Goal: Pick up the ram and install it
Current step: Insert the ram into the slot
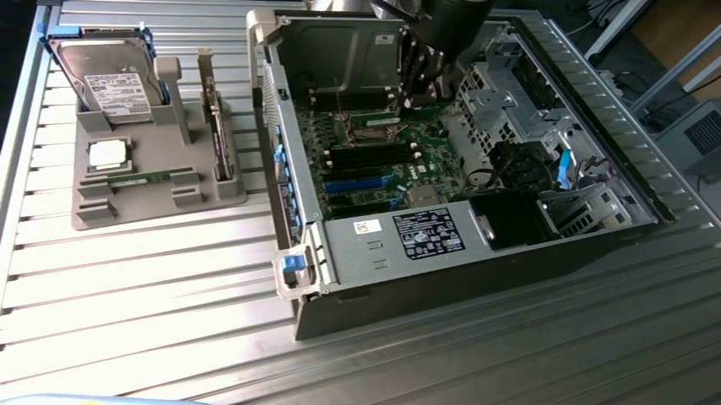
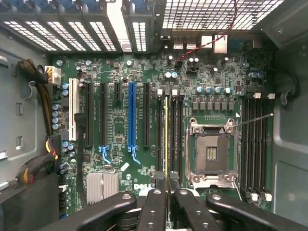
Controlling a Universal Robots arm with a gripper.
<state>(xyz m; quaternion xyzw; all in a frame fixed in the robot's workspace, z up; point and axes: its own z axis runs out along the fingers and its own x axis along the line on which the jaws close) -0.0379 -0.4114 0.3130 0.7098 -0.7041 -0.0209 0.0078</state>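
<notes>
One claw (image 2: 167, 182) grips one ram (image 2: 167, 134); one twin (image 1: 141, 178) lies apart.

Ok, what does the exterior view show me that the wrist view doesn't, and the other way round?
Exterior view: the grey holder beside the case, with a hard drive, a processor chip and a spare ram stick in it. Wrist view: the tool shut on the ram, edge-on over the memory slots. Both: the motherboard and its empty processor socket.
</notes>
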